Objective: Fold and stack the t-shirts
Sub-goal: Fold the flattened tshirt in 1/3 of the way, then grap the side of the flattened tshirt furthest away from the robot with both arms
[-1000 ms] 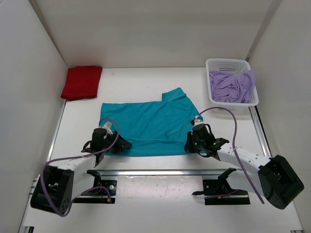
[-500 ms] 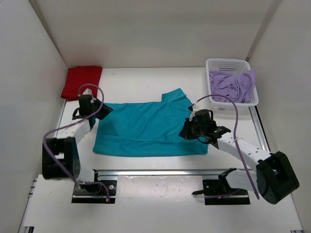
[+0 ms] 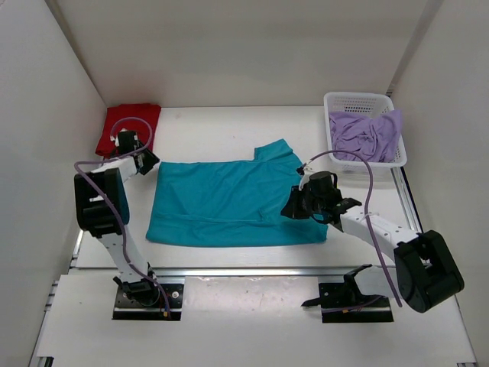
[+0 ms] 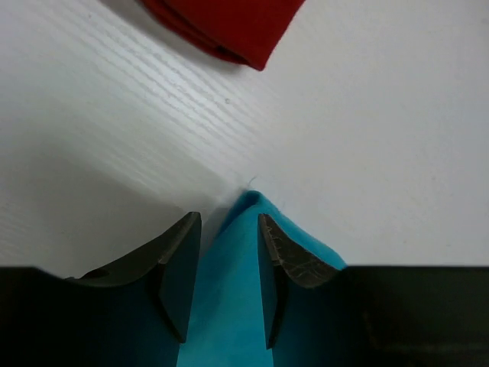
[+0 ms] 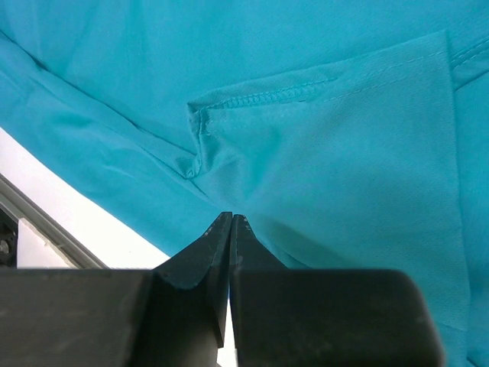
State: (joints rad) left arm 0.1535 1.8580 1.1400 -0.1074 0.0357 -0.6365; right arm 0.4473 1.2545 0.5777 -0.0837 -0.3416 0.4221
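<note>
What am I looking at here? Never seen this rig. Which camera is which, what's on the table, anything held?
Two small robot arms are bolted at the near edge of a white table. Each ends in a two-finger hand. The wide picture looks down from above and behind them. The other two come from cameras on the wrists, so each shows its own fingers.

A teal shirt lies spread in the middle. A folded red shirt sits at the far left corner. A lavender shirt is bunched in a white basket at far right.

The left hand is open, with a finger on either side of the teal shirt's corner. The right hand is shut, tips a little above the teal cloth. I cannot tell whether it pinches a fold.
</note>
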